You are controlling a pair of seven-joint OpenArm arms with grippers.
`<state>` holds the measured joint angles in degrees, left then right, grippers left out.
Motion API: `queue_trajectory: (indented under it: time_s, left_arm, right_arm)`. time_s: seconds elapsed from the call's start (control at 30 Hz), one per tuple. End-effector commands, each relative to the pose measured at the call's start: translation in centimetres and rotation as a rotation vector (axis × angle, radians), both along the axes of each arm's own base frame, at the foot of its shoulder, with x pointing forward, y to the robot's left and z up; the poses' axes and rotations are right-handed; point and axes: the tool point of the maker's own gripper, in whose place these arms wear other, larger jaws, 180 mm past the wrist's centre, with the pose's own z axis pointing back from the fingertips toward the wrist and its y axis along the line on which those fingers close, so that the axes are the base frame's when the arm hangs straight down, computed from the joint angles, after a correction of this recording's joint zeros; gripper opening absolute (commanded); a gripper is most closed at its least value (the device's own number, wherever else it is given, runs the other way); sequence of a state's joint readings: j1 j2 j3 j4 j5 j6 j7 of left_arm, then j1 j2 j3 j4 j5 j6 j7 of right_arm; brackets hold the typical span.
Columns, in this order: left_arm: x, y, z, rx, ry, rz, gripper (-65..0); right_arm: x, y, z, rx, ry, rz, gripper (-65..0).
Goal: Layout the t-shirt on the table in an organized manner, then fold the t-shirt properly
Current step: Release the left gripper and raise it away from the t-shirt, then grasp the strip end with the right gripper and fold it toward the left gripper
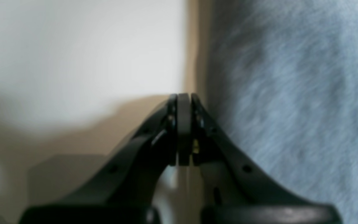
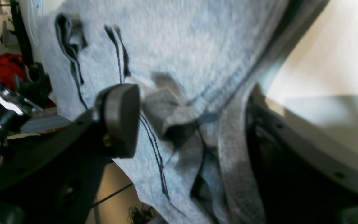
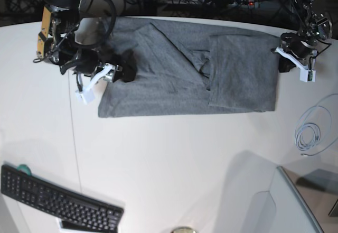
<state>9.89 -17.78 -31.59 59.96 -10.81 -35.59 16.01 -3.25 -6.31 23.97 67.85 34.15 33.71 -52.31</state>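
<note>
Lying spread, t-shirt (image 3: 185, 74) seemingly part-folded

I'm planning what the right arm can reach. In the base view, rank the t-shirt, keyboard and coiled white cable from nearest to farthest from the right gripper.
1. t-shirt: at the right gripper, under its jaws.
2. keyboard: near edge of the table, same side.
3. cable: far side, past the shirt.

The left pincer (image 1: 184, 102) has its jaws pressed together, empty, wrist angled low. The right pincer (image 2: 191, 102) stands with jaws spread wide, arm bent inward.
</note>
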Motion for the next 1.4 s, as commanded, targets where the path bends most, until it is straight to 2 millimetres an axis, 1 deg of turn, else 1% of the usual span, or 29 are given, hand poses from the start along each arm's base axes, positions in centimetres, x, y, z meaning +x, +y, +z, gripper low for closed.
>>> queue_trajectory:
  time_s: [0.0,0.07,0.13,0.17,0.23,0.3,0.37,0.43,0.47,0.5,0.63,0.73,0.8,0.9,0.97,1.0,1.07,1.13,1.23,1.37]
  left_arm:
    - [0.9,0.6,1.0,0.014,-0.037,-0.002,-65.0]
    - [1.1,0.5,0.8,0.025,-0.029,0.003,-65.0]
    - [1.3,-0.1,0.6,0.024,-0.023,-0.013,-65.0]
    - [1.8,-0.4,0.7,0.023,-0.031,-0.022,-65.0]
    - [1.9,-0.4,0.8,0.023,-0.032,-0.023,-65.0]
    - [2.0,-0.6,0.7,0.022,-0.032,-0.029,-65.0]
    - [2.1,-0.9,0.6,0.02,-0.03,-0.039,-65.0]
    - [2.1,-1.7,0.3,0.015,-0.021,-0.061,-65.0]
    - [2.1,-2.2,0.1,0.01,-0.016,-0.075,-65.0]
    - [2.1,-2.9,-0.1,0.0,-0.013,-0.084,-65.0]
    - [2.1,-4.9,-0.7,-0.035,-0.013,-0.096,-65.0]
    - [2.2,-6.4,-1.0,-0.064,-0.019,-0.093,-65.0]
    - [2.3,-6.9,-1.2,-0.076,-0.019,-0.092,-65.0]
    - [3.3,-7.9,-1.0,-0.095,-0.04,-0.09,-65.0]
    - [3.5,-8.5,-1.0,-0.105,-0.043,-0.094,-65.0]
    - [3.5,-9.1,-1.1,-0.109,-0.039,-0.109,-65.0]
    - [3.5,-10.2,-1.4,-0.113,-0.027,-0.149,-65.0]
    - [3.4,-10.8,-1.6,-0.115,-0.02,-0.171,-65.0]
    - [3.2,-11.1,-1.7,-0.118,-0.016,-0.177,-65.0]
    - [3.1,-11.1,-1.8,-0.118,-0.013,-0.177,-65.0]
  right_arm:
    - [-0.4,0.0,-0.3,-0.027,0.021,0.039,-26.3]
    - [-0.5,0.5,-0.2,-0.027,0.02,0.059,-25.4]
    - [-0.7,0.7,-0.4,-0.025,0.022,0.065,-25.4]
    - [-0.5,0.7,-0.3,-0.025,0.019,0.064,-26.3]
    - [-0.3,0.8,-0.2,-0.024,0.014,0.064,-29.4]
    - [-0.1,0.8,-0.1,-0.024,0.011,0.065,-36.3]
    - [0.0,0.8,0.0,-0.026,0.005,0.064,-45.9]
    - [0.6,0.6,0.3,-0.03,-0.006,0.065,-57.5]
    - [0.8,0.2,0.3,-0.041,-0.008,0.065,-62.0]
    - [0.9,0.0,0.3,-0.045,-0.007,0.067,-64.8]
    - [2.0,-0.3,1.4,-0.063,-0.047,0.068,-64.4]
    - [2.4,-0.9,2.4,-0.093,-0.036,0.06,-64.4]
    - [3.2,-1.1,3.6,-0.113,-0.047,0.044,-64.4]
    - [3.7,0.7,5.3,-0.131,-0.091,0.101,-64.4]
    - [3.5,1.9,5.9,-0.134,-0.098,0.122,-64.4]
    - [3.6,2.5,6.3,-0.134,-0.101,0.127,-64.4]
    - [3.6,4.2,7.1,-0.123,-0.109,0.142,-64.4]
    - [3.3,5.7,7.7,-0.115,-0.116,0.164,-64.4]
    - [2.9,8.0,8.9,-0.109,-0.148,0.217,-64.4]
    - [2.6,10.5,10.1,-0.102,-0.156,0.248,-64.4]
